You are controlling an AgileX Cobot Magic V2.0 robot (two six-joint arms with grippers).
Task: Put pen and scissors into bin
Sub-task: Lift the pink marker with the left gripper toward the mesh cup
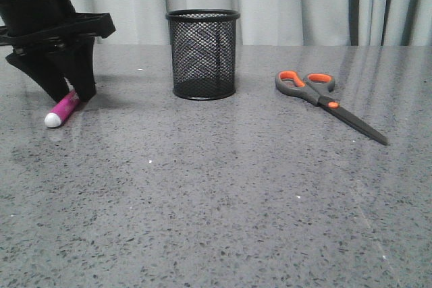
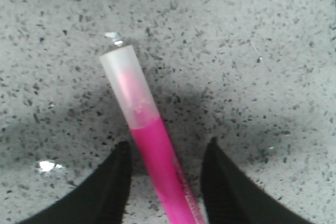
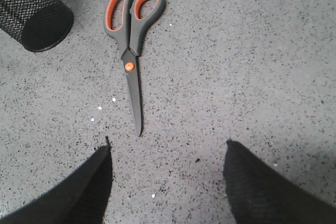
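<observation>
While the left jaws straddle it, the pen (image 2: pixel 157 166) lies flat — white end nearest.

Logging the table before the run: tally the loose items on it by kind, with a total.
Pens: 1, the pink pen lying flat between the left gripper fingers.
Scissors: 1, the scissors lying flat, blades closed.
Bins: 1, the black mesh bin, upright.
Total: 3

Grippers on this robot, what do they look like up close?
Both are matte black. The left gripper has two tapering, pointed fingers under a bulky black housing. The right gripper shows broad, dark fingers with a faintly textured surface. No cables or markings are visible.
</observation>
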